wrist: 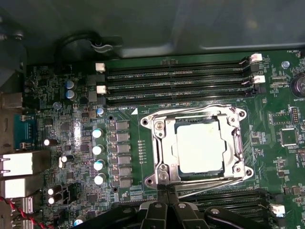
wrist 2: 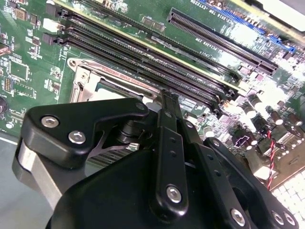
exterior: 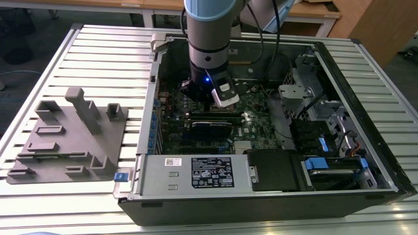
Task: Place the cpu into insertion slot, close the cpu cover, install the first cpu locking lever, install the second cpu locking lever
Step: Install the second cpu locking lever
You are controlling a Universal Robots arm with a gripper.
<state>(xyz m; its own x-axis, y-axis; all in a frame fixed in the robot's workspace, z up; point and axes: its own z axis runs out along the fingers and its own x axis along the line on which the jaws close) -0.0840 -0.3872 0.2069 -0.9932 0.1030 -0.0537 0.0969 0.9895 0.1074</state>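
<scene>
From where the exterior view looks, the grey-and-blue robot arm (exterior: pixel 210 44) reaches straight down into the open black computer case (exterior: pixel 365 191), and its black gripper (exterior: pixel 207 104) hangs low over the green circuit board (exterior: pixel 255 129); the socket itself is hidden behind the arm there. The first wrist view gives what that one cannot: the small square silver-grey cpu (wrist: pixel 198 147) lies flat inside the square black insertion slot (wrist: pixel 177 164), with the thin silvery metal cpu cover (wrist: pixel 229 143) lying down around it so the chip shows through the window. The gripper's black fingers (wrist: pixel 163 199) are pressed together, pinching nothing, their tips just at the socket's edge near a thin metal lever (wrist: pixel 209 187); whether they touch it I cannot tell. In the second wrist view the closed fingers (wrist 2: pixel 167 119) block most of the socket, and long black memory slots (wrist 2: pixel 143 59) run just beside it. A grey moulded fixture tray (exterior: pixel 65 142) sits on the slatted metal table (exterior: pixel 98 49), beside the case on the exterior view's left.
</scene>
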